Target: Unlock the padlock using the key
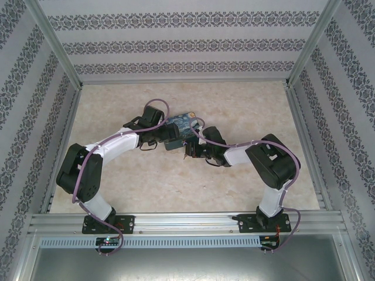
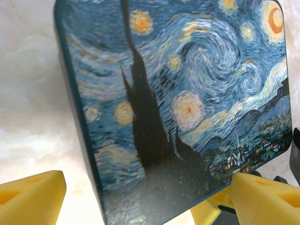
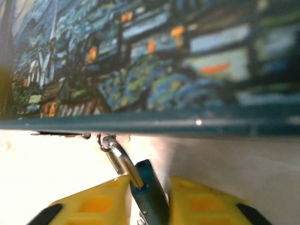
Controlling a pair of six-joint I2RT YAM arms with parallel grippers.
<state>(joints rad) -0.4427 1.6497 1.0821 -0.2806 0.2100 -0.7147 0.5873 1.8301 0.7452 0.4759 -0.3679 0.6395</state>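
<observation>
Right gripper (image 3: pixel 149 183) closing around padlock (image 3: pixel 151 194) beside painted box (image 3: pixel 140 61) on marbled table (image 1: pixel 246 181), patterned walls (image 1: pixel 176 47) around; left gripper (image 2: pixel 147 180) apparently open astride box.

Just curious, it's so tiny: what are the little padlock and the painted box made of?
The padlock body looks like metal under glossy dark-blue paint; its shackle is bare silvery metal, glinting. The painted box seems tin or coated board, smooth print; unclear which.

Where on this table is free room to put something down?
Free: the strip between the painted box and the back wall, and the wide table patch between the arms. Crowded: at the box, where the left gripper and the right gripper meet.
</observation>
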